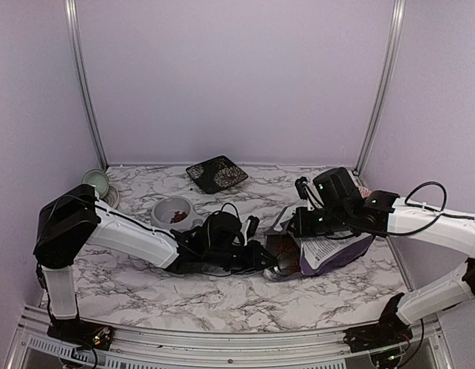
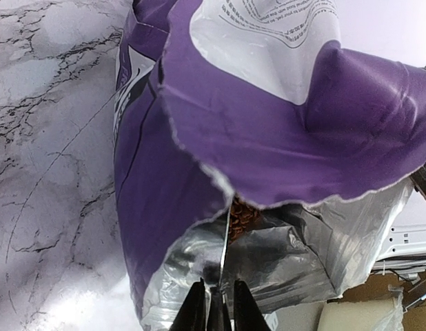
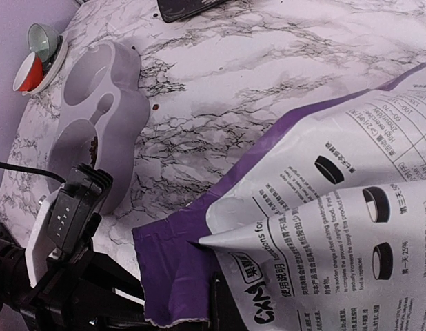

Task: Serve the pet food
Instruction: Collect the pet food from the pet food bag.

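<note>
Left gripper [image 2: 218, 298] is clenched on a thin bright strip. This is probably the handle of the metal scoop [image 2: 223, 255] seen edge-on, though the wrist view is too close to be sure. The strip reaches into the mouth of the bag [image 2: 282, 124]. Right gripper [image 1: 299, 225] pinches the bag's upper lip, holding the mouth open. Most of the pet food [image 2: 244, 215] sits as a dark heap just inside that mouth. A little lies in 1 of the 2 hollows of the grey bowl [image 3: 127, 103], left of the bag and a bit farther back.

If the right pinch slips, the flap will drop onto the scoop. A tilted withdrawal would scatter pellets over the marble table [image 1: 145, 292]. Pushing deeper could shove the bag to the right.

The heap has no axis of its own. Its bag lies on its side, long axis running left to right, mouth facing left toward the bowl.
</note>
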